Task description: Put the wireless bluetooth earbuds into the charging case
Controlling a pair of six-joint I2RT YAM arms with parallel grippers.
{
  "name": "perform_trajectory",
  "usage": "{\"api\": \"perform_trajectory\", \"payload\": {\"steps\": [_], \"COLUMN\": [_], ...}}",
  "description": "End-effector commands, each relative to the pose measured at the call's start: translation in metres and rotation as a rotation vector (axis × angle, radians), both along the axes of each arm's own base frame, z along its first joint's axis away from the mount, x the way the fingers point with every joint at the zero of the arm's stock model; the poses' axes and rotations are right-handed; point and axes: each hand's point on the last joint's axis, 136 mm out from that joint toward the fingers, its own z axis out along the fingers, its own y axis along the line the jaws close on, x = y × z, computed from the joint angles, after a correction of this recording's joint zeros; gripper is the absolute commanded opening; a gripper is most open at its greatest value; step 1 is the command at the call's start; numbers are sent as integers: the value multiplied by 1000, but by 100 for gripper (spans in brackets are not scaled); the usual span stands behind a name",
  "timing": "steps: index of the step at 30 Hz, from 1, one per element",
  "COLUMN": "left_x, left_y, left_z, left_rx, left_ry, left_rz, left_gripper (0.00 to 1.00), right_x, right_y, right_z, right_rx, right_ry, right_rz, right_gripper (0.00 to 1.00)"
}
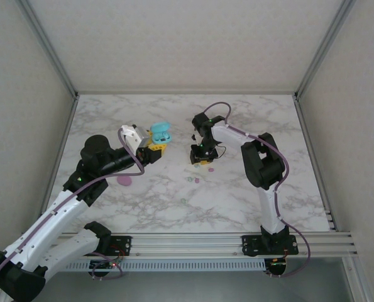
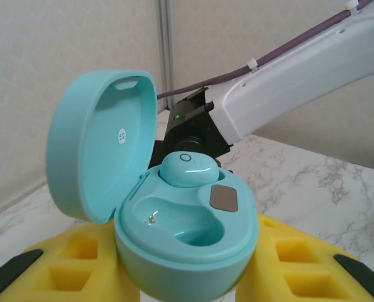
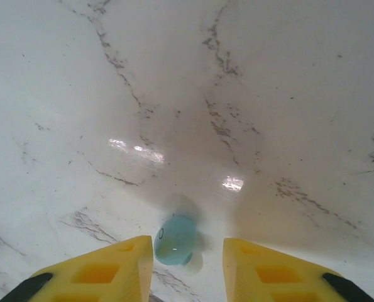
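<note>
Pickup step is judged in hand: the cyan charging case is clenched lid-open in the left pincer, its near socket empty beside the seated cyan earbud, while the loose cyan earbud is seen on the desk between the released right pincer jaws, to be pinched squarely and carried over.
</note>
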Motion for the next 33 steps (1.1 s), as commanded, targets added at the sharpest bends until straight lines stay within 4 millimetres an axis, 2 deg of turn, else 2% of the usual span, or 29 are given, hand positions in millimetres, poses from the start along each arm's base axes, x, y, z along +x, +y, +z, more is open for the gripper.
{"api": "perform_trajectory", "payload": {"steps": [1,12,24,33], "left_x": [-3,-1,-1,-1], "left_y": [-3,-4,-5,-5], "left_z": [10,8,8,8], "left_rx": [-13,-10,-8,-7], "left_ry": [-31,-29,-29,-29], "left_rz": [-21,-22,-25,-24], "left_gripper": [28,29,29,29], "right_x": [3,5,5,1], "right_y": [3,5,6,8], "right_z": [12,5,-1,-10], "right_rx": [25,-48,-111,-138], "right_ry": [-3,-9,-12,5], "right_rz": [-35,-22,3,27], "right_gripper": [36,31,34,31]}}
